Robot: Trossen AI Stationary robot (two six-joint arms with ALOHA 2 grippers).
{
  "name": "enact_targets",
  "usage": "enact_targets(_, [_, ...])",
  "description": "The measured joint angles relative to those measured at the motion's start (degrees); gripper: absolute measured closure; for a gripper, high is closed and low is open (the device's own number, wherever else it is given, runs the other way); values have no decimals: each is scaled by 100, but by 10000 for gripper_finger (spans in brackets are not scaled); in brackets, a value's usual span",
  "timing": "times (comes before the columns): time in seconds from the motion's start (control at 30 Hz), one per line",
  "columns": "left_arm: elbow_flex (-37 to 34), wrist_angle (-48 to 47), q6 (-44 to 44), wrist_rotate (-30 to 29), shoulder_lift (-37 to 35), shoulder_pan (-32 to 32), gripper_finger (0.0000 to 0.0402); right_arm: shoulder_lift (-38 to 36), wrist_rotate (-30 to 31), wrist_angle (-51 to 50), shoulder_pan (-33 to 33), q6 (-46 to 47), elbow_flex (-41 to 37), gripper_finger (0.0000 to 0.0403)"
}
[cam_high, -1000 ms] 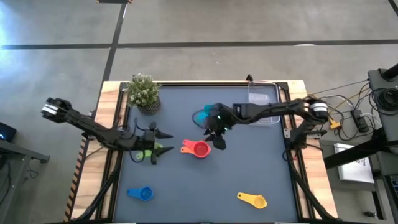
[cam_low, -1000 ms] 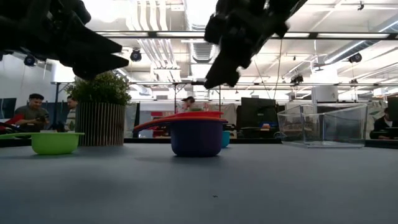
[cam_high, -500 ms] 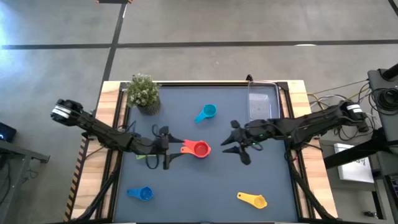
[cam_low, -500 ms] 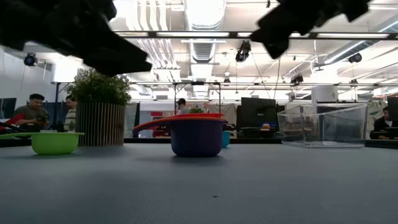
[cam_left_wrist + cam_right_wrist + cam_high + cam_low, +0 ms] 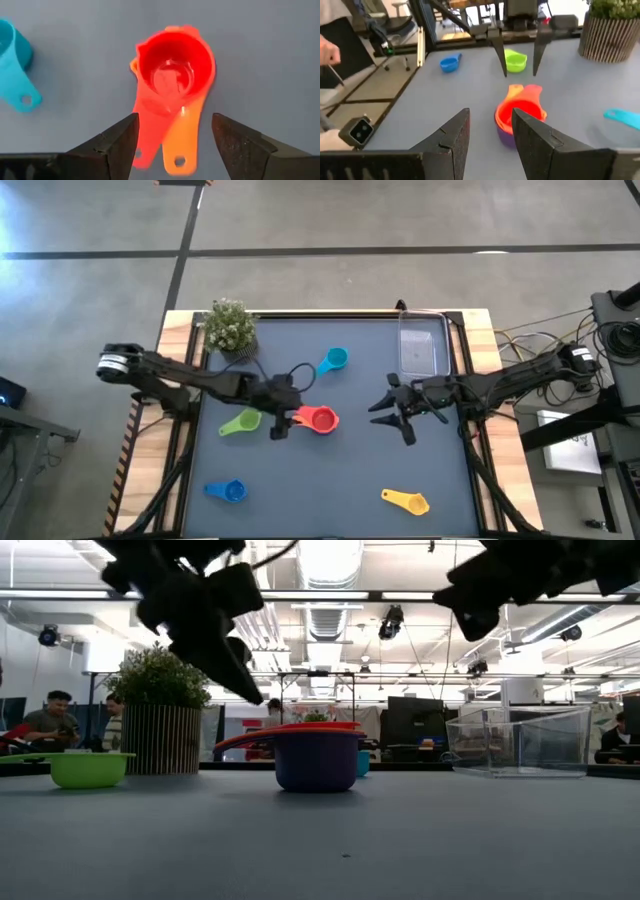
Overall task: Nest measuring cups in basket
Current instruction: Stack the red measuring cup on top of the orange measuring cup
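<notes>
Yellow cup [image 5: 405, 501] and blue cup [image 5: 227, 491] nearest on the dark table [image 5: 300, 470], well apart, one toward the right front, the other toward the left front. Farther in, near the middle: a nested stack, red cup [image 5: 321, 420] on top, orange cup [image 5: 180, 145] beneath with its handle fanned beside the red one, purple cup [image 5: 317, 761] at the bottom, as seen from table height. Green cup [image 5: 240, 423] just left of that stack, lying alone.

Left tool [image 5: 283, 417] hovering above the stack's handles, released, fingers [image 5: 112, 142] spread wide with both handles between them but untouched. Right tool [image 5: 393, 412] off to the right of the stack, raised above the table, likewise released and holding nothing, one finger [image 5: 451, 137] and its twin parted.

Farther back: light blue cup [image 5: 332, 361] alone behind the stack. Clear basket [image 5: 422, 346] at the far right corner, cups all outside it. Potted plant [image 5: 230, 328] at the far left corner. Beyond the table, people seated in the room [image 5: 50, 720].
</notes>
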Motion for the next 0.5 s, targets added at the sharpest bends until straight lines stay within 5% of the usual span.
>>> enact_targets(0.5, [1482,-1754,62,10,1437,110,70,377,24,223,22,-35,-10,268])
